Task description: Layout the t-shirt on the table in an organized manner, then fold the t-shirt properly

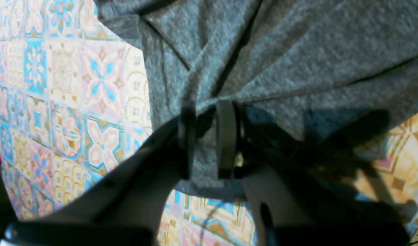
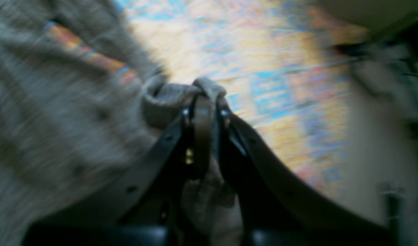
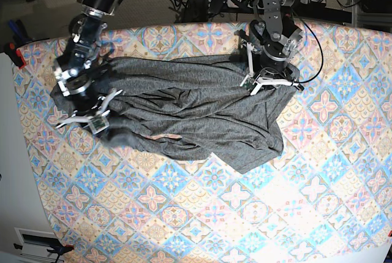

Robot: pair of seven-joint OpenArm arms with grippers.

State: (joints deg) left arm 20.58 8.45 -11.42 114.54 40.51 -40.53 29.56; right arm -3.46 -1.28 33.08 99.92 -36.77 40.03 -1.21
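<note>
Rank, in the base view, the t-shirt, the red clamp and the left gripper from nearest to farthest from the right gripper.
Measured from the right gripper:
1. t-shirt: pinched in its jaws, at the shirt's end on the view's left.
2. red clamp: on the table edge, up and to the view's left.
3. left gripper: across the shirt, at its other end.

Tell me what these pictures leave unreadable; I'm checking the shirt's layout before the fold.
- Right wrist view: motion blur smears the t-shirt and table.
- Base view: bunched folds hide the t-shirt's sleeves and collar.
- Left wrist view: the left gripper and its shadow cover part of the fabric; frame edges crop the rest.
</note>
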